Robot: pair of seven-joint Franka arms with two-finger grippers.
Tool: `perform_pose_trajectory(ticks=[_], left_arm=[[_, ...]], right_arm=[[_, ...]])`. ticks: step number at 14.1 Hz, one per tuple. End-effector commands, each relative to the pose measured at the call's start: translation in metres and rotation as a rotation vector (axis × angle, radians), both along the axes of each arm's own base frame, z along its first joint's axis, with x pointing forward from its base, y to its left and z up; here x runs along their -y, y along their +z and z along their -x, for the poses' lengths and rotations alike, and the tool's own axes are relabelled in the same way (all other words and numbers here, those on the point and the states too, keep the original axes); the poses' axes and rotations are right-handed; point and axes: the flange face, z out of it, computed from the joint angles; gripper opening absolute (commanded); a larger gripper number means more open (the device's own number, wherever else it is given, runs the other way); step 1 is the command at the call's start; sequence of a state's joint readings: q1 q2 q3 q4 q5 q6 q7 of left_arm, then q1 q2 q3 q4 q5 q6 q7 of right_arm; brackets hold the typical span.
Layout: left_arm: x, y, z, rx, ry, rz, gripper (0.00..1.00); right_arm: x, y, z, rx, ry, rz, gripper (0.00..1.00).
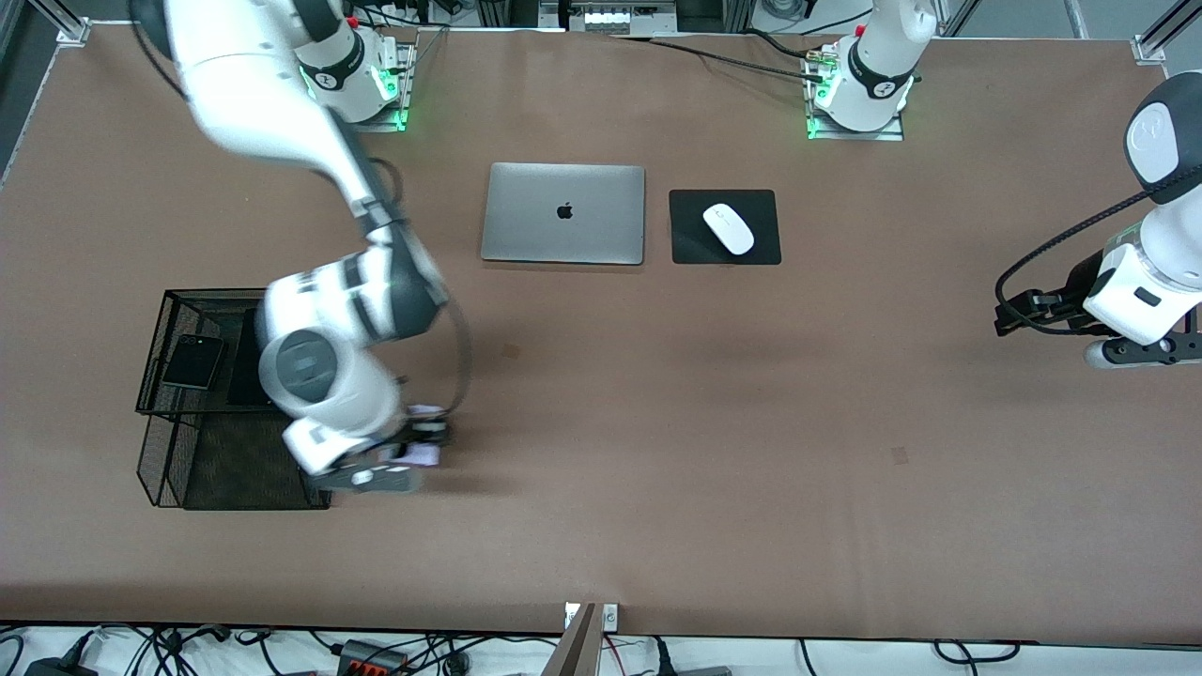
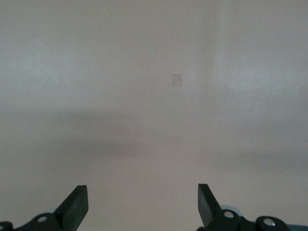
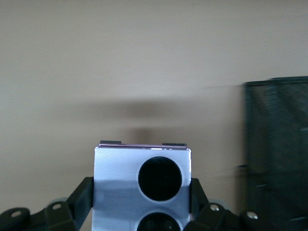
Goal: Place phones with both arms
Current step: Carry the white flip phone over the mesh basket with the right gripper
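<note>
1. Right hand [image 3: 142, 202] gripped the lavender-white phone [image 3: 142, 185] by its two side edges; the phone's two black camera circles faced my wrist camera.
2. My right hand [image 1: 413, 449] held that phone [image 1: 424, 434] over bare tabletop [image 1: 714, 451], just beside the black mesh basket [image 1: 164, 469] at the right arm's end of the tabletop.
3. My left hand [image 2: 143, 207] was open, fingers [image 2: 77, 204] spread wide with nothing between them, and only bare tabletop lay below it.
4. My left hand [image 1: 1014, 314] hung over the left arm's end of the tabletop, where that arm waited.
5. A squarish black phone [image 1: 193, 361] lay in the basket's compartment farther from the front camera.
6. A longer black slab [image 1: 249, 371] lay beside it in the same compartment, partly hidden by my right arm.
7. A closed silver laptop [image 1: 563, 213] sat near the tabletop's middle, with a white mouse [image 1: 729, 228] on a black pad [image 1: 685, 246] beside it, toward the left arm's end.
</note>
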State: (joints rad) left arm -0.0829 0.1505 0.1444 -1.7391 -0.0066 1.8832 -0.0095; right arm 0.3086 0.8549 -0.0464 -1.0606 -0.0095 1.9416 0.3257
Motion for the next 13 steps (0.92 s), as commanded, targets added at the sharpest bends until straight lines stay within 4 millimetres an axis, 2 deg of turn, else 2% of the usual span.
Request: perform_pose_trajectory(ticks=[1,6,9,13], left_arm=[[0.001,0.008,0.012,-0.021,-0.061,0.001,1.00],[0.000,0.009,0.013,-0.018,-0.097,0.048,1.00],[0.002,0.009,0.013,-0.017,-0.092,0.064,1.00],[0.001,0.007,0.013,-0.025,-0.144,0.066,1.00]], right_arm=[[0.029,0.024,-0.005,-0.006,0.017,-0.020,0.31],[0.097,0.041,-0.025,0.060,0.069,0.000,0.31],[0.131,0.043,-0.031,0.076,0.114,0.046,0.31],[0.184,0.016,-0.040,0.081,0.116,0.080,0.31]])
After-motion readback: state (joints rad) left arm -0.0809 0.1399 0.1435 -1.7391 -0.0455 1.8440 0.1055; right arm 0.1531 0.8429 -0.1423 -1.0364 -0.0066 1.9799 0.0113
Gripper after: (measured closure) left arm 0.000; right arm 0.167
